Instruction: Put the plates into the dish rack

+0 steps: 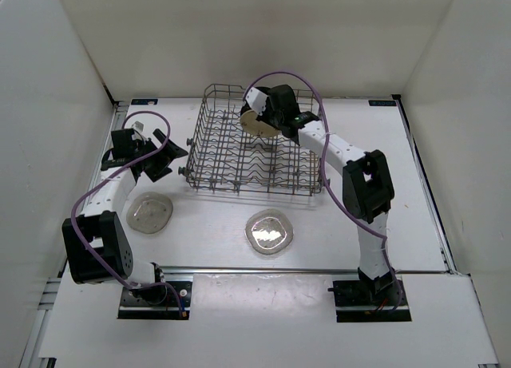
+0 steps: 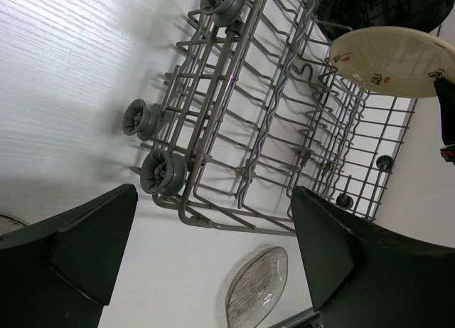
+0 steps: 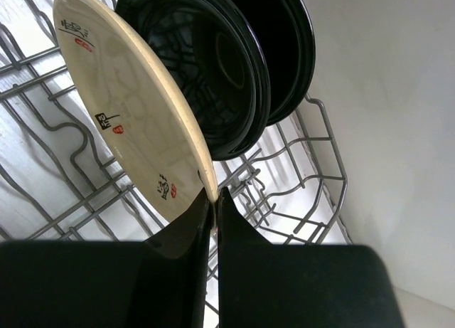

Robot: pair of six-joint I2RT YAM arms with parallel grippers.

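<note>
Over the far end of the grey metal wire dish rack [image 1: 239,164], right gripper [image 3: 213,200] jaws clamp the rim of a cream-tan spotted round plate [image 3: 135,107], just beside upright black round plates [image 3: 234,65]. Left gripper [image 2: 213,235] jaws spread wide, empty, left of rack. Clear translucent plates [image 1: 270,231] lie on white tabletop [image 1: 399,216].

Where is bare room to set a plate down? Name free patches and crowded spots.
Free: table between the left clear plate and middle clear plate; dish rack's near rows. Crowded: rack's far end, right gripper holding cream plate beside black plates.
</note>
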